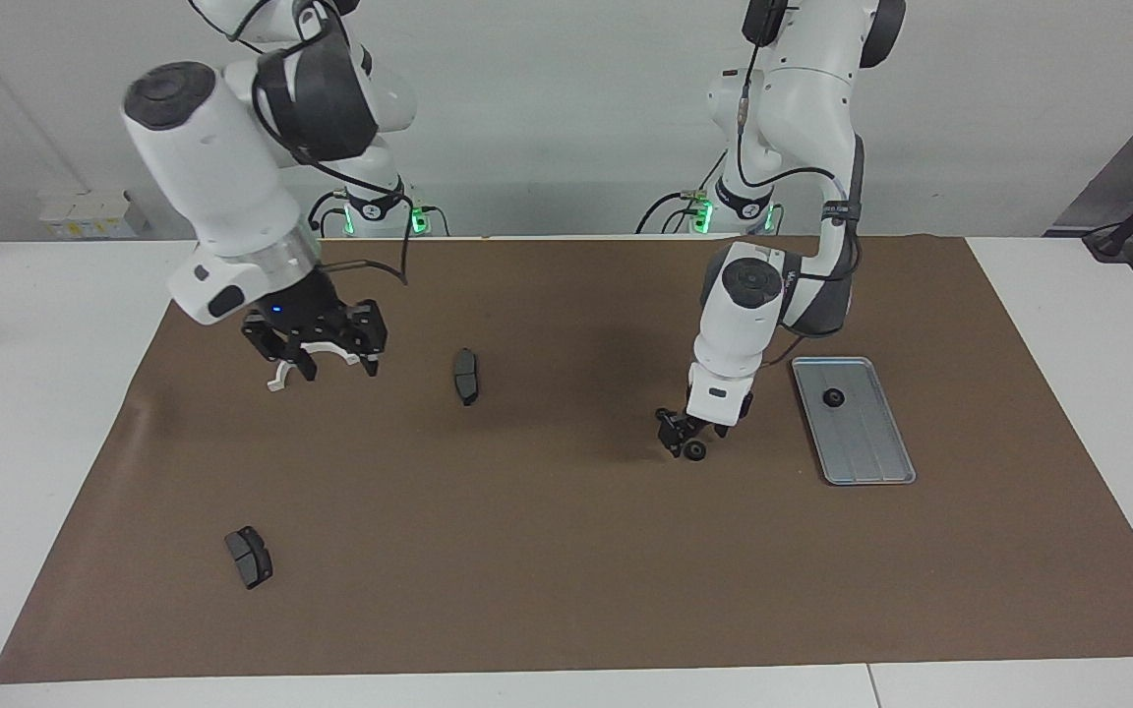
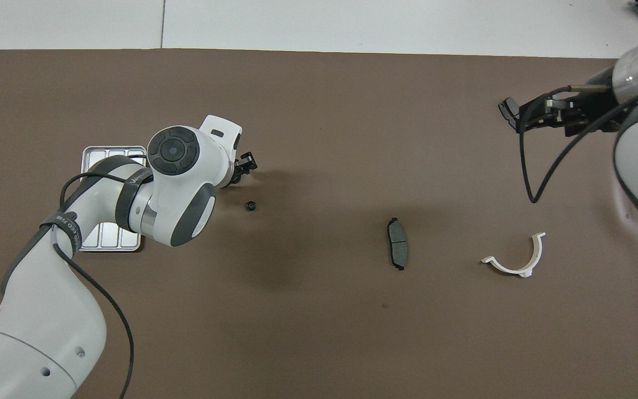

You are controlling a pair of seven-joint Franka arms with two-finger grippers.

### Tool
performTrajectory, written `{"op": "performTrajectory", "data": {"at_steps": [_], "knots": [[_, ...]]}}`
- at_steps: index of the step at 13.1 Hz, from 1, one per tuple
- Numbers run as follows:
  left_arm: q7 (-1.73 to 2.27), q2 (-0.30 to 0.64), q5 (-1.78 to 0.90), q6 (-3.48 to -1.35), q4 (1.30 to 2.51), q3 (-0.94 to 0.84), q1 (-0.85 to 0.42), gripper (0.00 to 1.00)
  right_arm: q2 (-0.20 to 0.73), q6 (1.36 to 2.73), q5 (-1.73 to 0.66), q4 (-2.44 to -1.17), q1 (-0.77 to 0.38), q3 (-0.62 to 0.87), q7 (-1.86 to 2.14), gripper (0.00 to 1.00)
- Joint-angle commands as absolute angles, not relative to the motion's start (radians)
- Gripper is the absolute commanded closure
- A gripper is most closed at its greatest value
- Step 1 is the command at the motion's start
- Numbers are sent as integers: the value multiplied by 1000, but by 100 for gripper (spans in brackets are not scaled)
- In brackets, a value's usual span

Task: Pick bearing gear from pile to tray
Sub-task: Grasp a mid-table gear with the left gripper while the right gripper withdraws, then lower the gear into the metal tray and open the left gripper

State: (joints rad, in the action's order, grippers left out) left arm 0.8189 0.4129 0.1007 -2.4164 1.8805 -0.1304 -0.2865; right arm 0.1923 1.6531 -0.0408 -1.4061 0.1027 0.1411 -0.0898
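Since the gear is small, stiff and likely slick, a pinch across its rim looks best. It lies at nine o'clock from the tray; the left gripper straddles it, unclenched. Over the white bracket, the right gripper moves, spread.

We see a white table covered by a brown mat. On the mat lie a silver tray, two small black gears, two dark brake pads and a white curved bracket.
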Motion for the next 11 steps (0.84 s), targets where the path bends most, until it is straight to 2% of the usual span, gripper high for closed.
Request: {"op": "performTrajectory", "data": {"at_steps": [1,4,5,6,8,11], "knots": [[841,419,129,-2453,1891,-115,-305,60,101,1586,-66,-1480,29,16,-54,15],[839,428,146,-2470,1891,-114,-304,63,32,1563,-64,-1541,20,-34,-51,13],[839,428,152,-2470,1894,-114,-302,63,20,1572,-60,-1560,-7,-63,-51,3],[839,428,152,-2471,1899,-114,-302,63,9,1586,-55,-1578,-47,-104,-46,0],[838,428,152,-2473,1899,-114,-302,52,-5,1673,-54,-1626,-64,-124,-44,0],[839,428,153,-2482,1911,-114,-302,78,5,1715,-52,-1626,-64,-123,-46,0]]}}
